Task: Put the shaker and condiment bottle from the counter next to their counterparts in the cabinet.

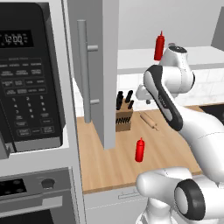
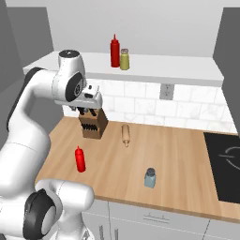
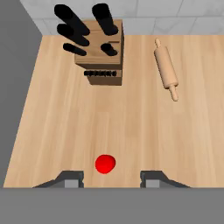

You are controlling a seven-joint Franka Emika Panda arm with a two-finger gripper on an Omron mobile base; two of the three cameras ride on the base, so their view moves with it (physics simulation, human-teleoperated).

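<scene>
Hovering high above the bench (image 2: 178, 145), the tool (image 3: 111, 178) has its two tips spread wide with nothing between them

- Condiment bottle (image 2: 80, 159): bright red, upright on the bench near the front edge, left of centre; from the hand view it sits just beyond the tips, closer to the left one
- Shaker (image 2: 150, 178): pale blue-grey, dark cap, upright near the front edge, well right of the bottle
- Counterparts (image 2: 115, 51): darker red bottle and yellow-green shaker, side by side on the cabinet (image 1: 109, 65) shelf, door open
- Also on the bench: knife block (image 3: 99, 54) at the far left, rolling pin (image 3: 165, 72) to its right

Step in hand, as judged: approach to the first pick, nothing moved yet. Next move calls for shifting slightly left to centre over the red nozzle, then a straight descent and closing on the body
</scene>
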